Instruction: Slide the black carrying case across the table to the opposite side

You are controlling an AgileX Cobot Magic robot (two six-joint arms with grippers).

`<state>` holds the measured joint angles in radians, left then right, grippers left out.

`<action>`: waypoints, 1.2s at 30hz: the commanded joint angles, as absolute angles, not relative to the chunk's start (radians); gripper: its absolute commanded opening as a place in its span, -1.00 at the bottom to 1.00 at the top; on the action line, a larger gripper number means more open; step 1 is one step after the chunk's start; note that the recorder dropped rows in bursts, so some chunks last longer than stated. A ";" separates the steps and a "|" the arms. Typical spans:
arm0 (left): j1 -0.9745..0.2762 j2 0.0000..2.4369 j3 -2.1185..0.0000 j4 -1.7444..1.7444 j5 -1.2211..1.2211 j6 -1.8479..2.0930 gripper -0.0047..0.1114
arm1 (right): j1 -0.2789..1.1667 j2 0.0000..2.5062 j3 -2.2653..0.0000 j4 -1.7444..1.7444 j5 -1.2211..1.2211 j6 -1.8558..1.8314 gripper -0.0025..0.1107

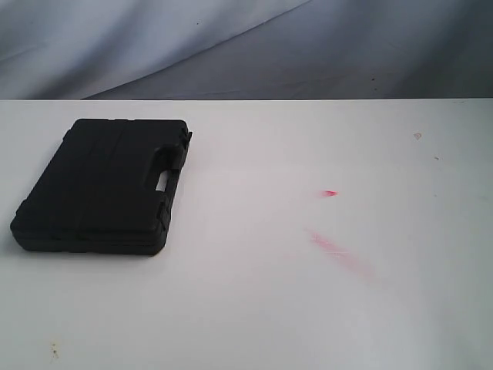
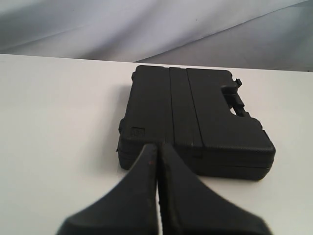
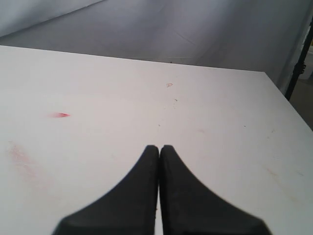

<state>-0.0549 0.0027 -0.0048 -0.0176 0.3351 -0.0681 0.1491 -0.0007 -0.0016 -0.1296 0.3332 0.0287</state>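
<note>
So the black case (image 1: 100, 185) is lying flat and closed on the left part of the white table (image 1: 308, 324), fairly close to the far edge. Its handle (image 1: 166, 166) points toward the middle of the table.

Neither arm shows up in the exterior view. In the left wrist view, the left gripper (image 2: 157, 148) has its two fingers pressed tight together with nothing between them. The tips point right at the near side wall of the case. They don't touch it; they hang well above the table.

The right gripper (image 3: 159, 148) is pinched closed too, also empty, over a bare part of the table well away from the case. There's a small red mark (image 1: 330, 193) on the right half of the tabletop, with a faint pink streak (image 1: 335, 250) just in front of it. A wrinkled grey cloth (image 1: 231, 46) hangs behind the table.
</note>
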 commanded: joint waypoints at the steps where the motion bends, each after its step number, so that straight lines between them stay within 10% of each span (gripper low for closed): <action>1: -0.057 0.000 0.000 -0.014 0.330 -0.070 -0.92 | 0.151 0.000 0.000 -0.126 0.330 0.030 -0.96; 17: -0.057 0.000 0.000 0.034 0.263 -0.077 -0.92 | 0.151 0.000 0.000 -0.126 0.330 0.030 -0.96; 36: -0.057 0.000 0.000 -0.121 -0.501 -0.153 -0.92 | 0.151 0.000 0.000 -0.126 0.330 0.030 -0.96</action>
<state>-0.0549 0.0027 -0.0048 -0.1104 -0.4647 -0.1364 0.1491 -0.0007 -0.0016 -0.1296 0.3332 0.0287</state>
